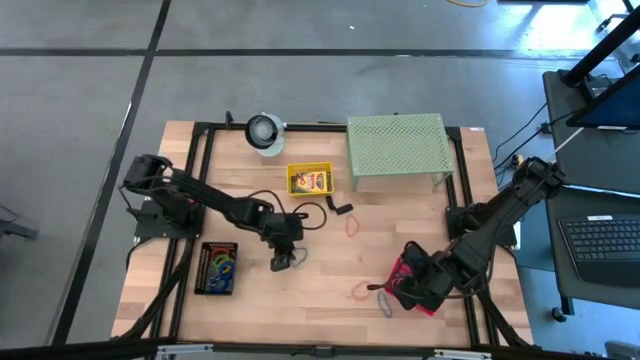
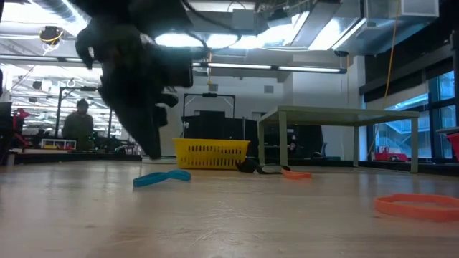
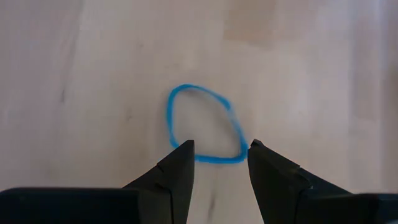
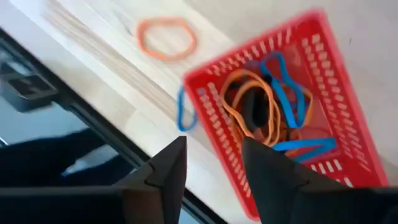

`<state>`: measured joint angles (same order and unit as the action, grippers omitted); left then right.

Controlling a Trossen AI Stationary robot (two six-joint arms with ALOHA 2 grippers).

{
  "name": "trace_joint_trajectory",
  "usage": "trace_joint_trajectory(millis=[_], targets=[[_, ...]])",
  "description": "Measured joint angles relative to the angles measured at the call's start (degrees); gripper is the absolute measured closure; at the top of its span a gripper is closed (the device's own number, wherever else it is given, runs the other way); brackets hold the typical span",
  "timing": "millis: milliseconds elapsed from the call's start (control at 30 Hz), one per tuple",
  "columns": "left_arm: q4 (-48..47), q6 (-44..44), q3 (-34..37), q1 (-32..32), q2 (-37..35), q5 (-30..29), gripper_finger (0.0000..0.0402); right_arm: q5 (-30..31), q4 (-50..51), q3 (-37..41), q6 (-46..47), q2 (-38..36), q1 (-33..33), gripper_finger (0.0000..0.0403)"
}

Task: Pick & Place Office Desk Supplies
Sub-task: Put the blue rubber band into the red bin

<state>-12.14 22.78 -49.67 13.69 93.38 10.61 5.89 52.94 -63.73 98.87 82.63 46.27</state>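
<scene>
low view: wooden tabletop [image 2: 215, 222], bright ceiling lights [image 2: 215, 39] beyond.

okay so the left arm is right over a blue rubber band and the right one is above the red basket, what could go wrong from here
1. The left gripper stands open with its fingers straddling only the near edge of the blue rubber band, which lies flat on the wood; closing may pinch nothing or flick it away.
2. The right gripper is open above the red basket; a blue loop lies just outside the basket's wall, so drops here may be missing.
3. The basket sits near the table edge; a nudge might shift it.
</scene>
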Motion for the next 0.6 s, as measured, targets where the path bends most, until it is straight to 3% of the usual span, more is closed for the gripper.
trace_joint_trajectory(millis=[433,600], targets=[[1.02,-8.11,-0.09,2.62,5.6,-13.57,0.026,18.68,7.33,-12.78,-2.29,0.0,0.05,0.0283],[2.38,-8.52,-0.11,4.46,6.35,-14.22,0.0302,23.24,7.16,-13.55,-3.32,0.0,-0.19,0.0292]])
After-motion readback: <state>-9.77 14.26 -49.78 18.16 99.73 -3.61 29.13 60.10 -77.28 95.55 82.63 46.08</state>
